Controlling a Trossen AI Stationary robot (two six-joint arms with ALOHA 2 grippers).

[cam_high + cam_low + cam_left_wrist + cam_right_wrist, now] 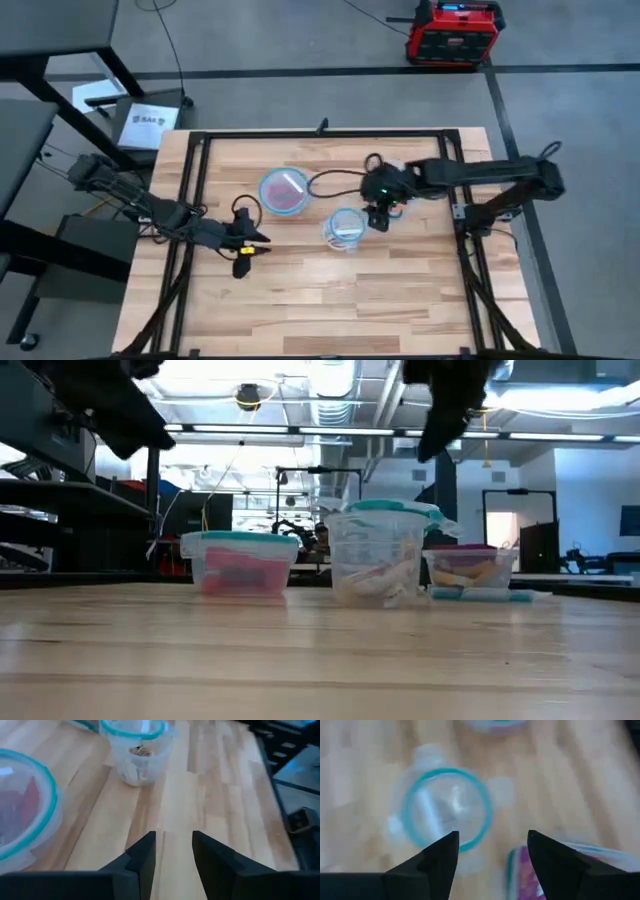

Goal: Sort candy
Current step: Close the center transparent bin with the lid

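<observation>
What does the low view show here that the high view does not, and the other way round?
Only the low view shows a third container holding orange and purple candy, plus the white sticks inside the tall middle container seen from the side. Only the high view shows where the arms are: the left gripper over bare table, the right gripper beside the tall container, hiding the third. Both show the wide container of red candy.
</observation>
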